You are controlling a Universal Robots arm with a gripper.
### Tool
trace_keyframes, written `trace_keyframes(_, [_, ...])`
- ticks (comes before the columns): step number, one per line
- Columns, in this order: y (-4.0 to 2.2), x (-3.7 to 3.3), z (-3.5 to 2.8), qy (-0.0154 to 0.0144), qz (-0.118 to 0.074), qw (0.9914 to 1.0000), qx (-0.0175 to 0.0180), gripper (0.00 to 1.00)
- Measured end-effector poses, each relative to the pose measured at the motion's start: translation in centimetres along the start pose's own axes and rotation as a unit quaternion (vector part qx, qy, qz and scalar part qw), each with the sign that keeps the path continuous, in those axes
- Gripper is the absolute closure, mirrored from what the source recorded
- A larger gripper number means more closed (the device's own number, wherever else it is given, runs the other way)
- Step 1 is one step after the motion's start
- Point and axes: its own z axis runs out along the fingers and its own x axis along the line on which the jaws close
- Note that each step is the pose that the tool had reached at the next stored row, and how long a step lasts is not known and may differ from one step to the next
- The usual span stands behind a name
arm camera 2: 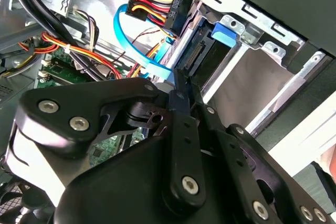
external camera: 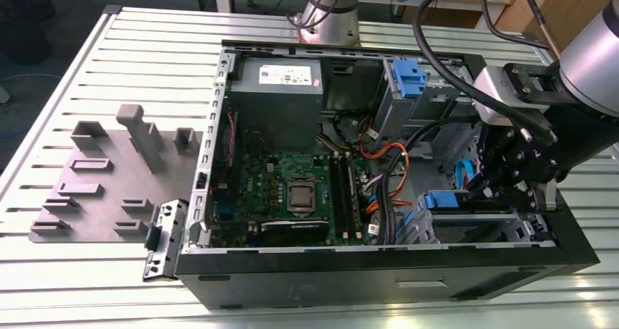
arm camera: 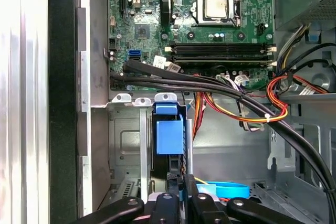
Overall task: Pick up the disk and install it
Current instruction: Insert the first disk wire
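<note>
The disk point(external camera: 442, 200) stands on edge in the drive bay at the front corner of the open computer case point(external camera: 387, 271), on the exterior view's right. Its bright blue carrier point(arm camera: 169, 132) fills a slot of the metal cage. In the second wrist view, its connector end point(arm camera 2: 193, 56) faces outward beside the blue tab point(arm camera 2: 224, 31). My gripper point(external camera: 483, 190) hangs just behind the disk. The black fingers point(arm camera 2: 181, 90) are shut together, and their tips rest against the disk's rear edge. In the first wrist view my gripper point(arm camera: 182, 184) lines up with the carrier.
A light blue data cable point(arm camera 2: 131, 40) and a power plug with coloured wires point(arm camera 2: 152, 3) hang close to the bay. Thick black cables point(arm camera: 220, 90) cross above it. A second blue bracket point(external camera: 406, 79) sits at the case's far end. A grey fixture point(external camera: 106, 177) lies on the table.
</note>
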Motion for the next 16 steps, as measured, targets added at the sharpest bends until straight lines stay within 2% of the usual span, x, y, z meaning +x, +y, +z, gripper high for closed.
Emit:
trace_keyframes(10, [0.00,0.01,0.10,-0.0001,0.000,1.00000,0.0000,0.84])
trace_keyframes(11, [0.00,0.01,0.11,-0.0002,0.000,1.00000,0.0000,0.83])
trace_keyframes(12, [0.00,0.01,0.11,-0.0002,0.000,1.00000,0.0000,0.77])
trace_keyframes(14, [0.00,0.01,0.12,-0.0002,0.000,1.00000,0.0000,0.77])
trace_keyframes(15, [0.00,0.01,0.11,-0.0002,0.000,1.00000,0.0000,0.71])
trace_keyframes(16, [0.00,0.01,0.11,-0.0001,0.000,1.00000,0.0000,0.71])
